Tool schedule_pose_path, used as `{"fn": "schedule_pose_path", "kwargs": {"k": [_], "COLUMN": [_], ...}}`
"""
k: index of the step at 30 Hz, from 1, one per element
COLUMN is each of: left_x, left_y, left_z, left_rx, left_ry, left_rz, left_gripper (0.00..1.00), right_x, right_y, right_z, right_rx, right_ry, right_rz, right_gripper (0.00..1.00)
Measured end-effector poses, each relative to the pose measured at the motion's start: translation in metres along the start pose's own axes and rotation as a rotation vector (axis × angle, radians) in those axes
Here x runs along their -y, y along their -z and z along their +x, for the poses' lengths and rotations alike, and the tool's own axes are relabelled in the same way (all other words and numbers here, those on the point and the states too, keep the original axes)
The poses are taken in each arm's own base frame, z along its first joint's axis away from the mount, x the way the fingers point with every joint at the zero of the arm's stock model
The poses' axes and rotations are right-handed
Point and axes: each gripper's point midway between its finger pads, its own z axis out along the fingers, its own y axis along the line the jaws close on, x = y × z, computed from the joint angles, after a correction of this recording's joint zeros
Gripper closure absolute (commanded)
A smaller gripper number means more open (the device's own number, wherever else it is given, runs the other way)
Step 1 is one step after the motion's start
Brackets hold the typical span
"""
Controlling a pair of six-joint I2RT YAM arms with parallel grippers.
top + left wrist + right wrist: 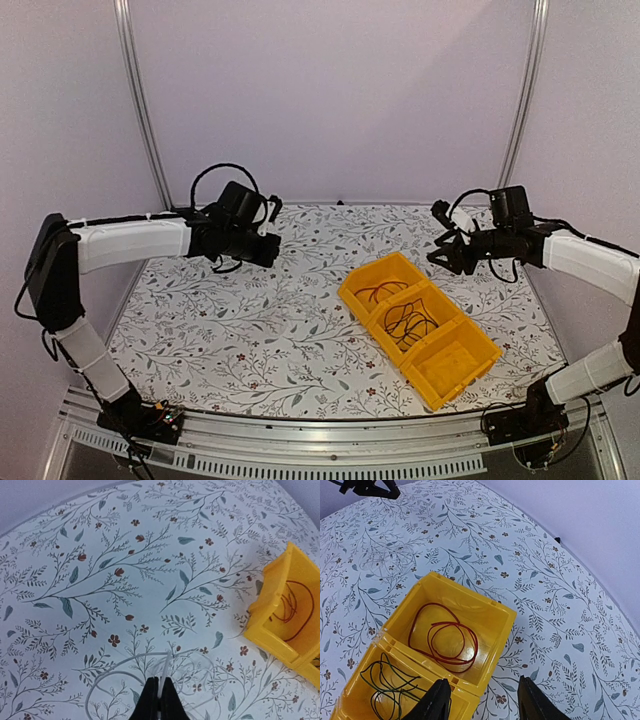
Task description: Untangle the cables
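Note:
My left gripper point(161, 692) is shut on a thin white cable point(167, 667) whose loops hang above the flowered table just ahead of its fingers; in the top view the left gripper point(262, 246) hovers at the table's back left. My right gripper point(482, 696) is open and empty, above the near wall of a yellow bin point(492, 611) holding a red cable point(445, 641). The neighbouring bin holds a dark cable point(390, 685). The white cable's loops show faintly in the right wrist view point(390, 560). In the top view the right gripper point(447, 254) is behind the bins.
Three yellow bins stand in a diagonal row right of centre: red cable bin point(385, 284), dark cable bin point(414, 320), third bin point(456, 362). The red cable bin also shows at the right of the left wrist view point(270, 605). Frame posts stand at the back corners.

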Motion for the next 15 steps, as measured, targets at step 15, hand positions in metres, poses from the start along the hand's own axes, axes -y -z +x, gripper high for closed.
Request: {"fn": "schedule_pose_path", "kwargs": {"k": [15], "left_x": [0.090], "left_y": [0.119], "left_z": [-0.035], "left_rx": [0.404], "left_ry": [-0.171], "left_rz": [0.281], "left_gripper": [1.00], "right_x": [-0.093], "right_y": [0.001], "right_z": [-0.160], "right_rx": [0.265], "right_ry": [0.139], "right_rz": [-0.350], "right_gripper": [0.48]}}
